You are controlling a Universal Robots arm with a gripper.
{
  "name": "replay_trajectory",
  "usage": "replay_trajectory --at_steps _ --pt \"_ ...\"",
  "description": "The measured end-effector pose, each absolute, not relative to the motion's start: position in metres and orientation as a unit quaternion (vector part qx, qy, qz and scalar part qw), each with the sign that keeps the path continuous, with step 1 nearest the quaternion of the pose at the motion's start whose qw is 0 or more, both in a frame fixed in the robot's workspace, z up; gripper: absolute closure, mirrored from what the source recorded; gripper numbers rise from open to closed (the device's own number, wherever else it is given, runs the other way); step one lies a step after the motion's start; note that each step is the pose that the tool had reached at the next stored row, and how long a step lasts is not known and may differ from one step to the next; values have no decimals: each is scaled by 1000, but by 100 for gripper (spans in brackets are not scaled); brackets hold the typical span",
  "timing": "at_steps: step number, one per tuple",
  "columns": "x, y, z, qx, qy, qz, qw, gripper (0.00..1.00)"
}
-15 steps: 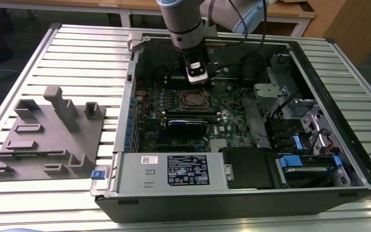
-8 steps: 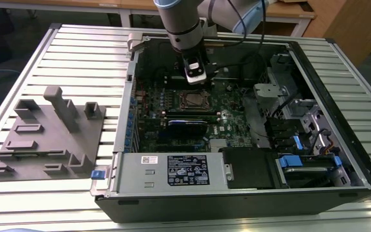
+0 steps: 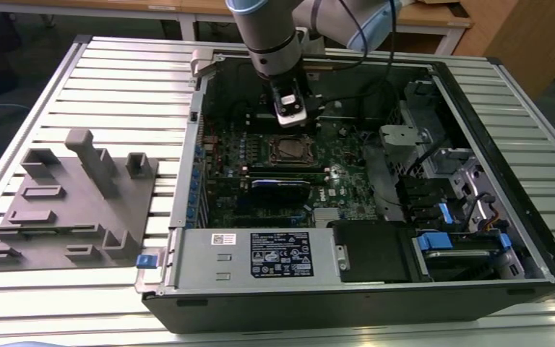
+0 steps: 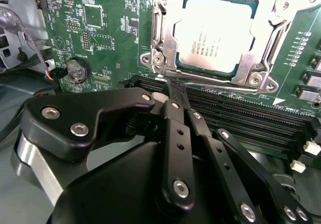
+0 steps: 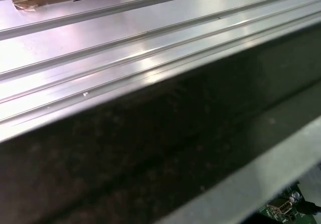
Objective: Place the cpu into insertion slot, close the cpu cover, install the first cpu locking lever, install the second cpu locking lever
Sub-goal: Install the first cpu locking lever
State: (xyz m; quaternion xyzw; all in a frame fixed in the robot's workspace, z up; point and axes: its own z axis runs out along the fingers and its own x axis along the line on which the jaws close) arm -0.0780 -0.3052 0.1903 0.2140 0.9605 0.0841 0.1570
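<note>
Your small square silver-grey cpu [image 4: 213, 33] sits in the square black insertion slot [image 3: 286, 151] under the closed thin silver cpu cover [image 4: 168, 45], and the black gripper [image 4: 175, 91] hovers at the socket's edge with its jaws clenched on nothing, so the 2 lever steps look undone.

arm [image 3: 266, 32]: near-vertical, pointing down | claw [image 4: 175, 92]: fingertips pressed together, holding nothing

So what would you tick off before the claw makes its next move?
1. Small square silver-grey chip lying flat in place on the green circuit board: ok.
2. Thin silver metal frame cover folded down around the chip: ok.
3. Locking levers hooked down: cannot tell.
4. Black claw shut with nothing in it: ok.
5. Claw tips poised close to the cover's edge: ok.
</note>
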Motion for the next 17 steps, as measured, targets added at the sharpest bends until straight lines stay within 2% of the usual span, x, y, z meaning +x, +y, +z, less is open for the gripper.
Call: replay_trajectory --at_steps 9,17 --pt "-80 -305 189 217 959 79 167 89" --pt "-82 -305 189 219 958 79 168 89"
